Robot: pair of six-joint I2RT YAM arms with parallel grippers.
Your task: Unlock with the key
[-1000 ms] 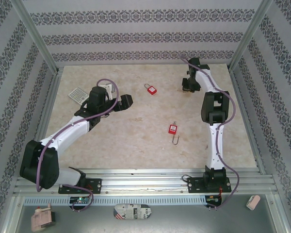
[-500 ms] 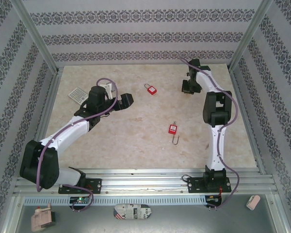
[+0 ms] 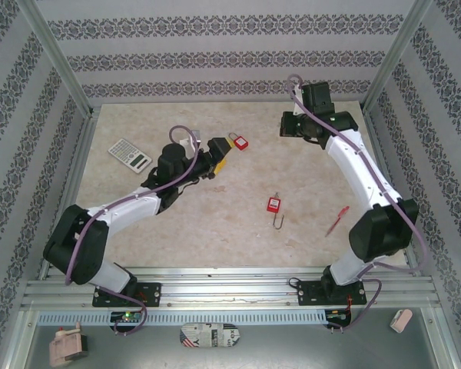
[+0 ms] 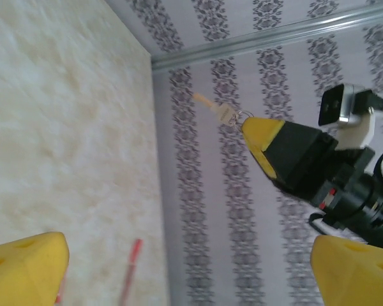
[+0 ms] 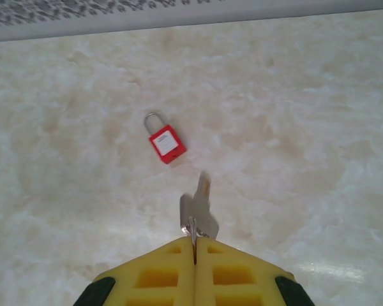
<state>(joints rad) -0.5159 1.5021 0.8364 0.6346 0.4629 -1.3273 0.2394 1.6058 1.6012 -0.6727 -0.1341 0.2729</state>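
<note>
The right gripper [image 5: 195, 245] is holding the key [image 5: 202, 203], its jaws closed tight on it, above the desk [image 5: 306, 95] and near the red padlock [image 5: 165, 142]. The left gripper [image 3: 220, 156] is hovering just beside this padlock, its jaws standing wide.

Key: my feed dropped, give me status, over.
Right pincer shut on key, aloft. Left pincer open, empty, beside far padlock. Second padlock at centre, untouched. Pen lies right, out of the way.
</note>
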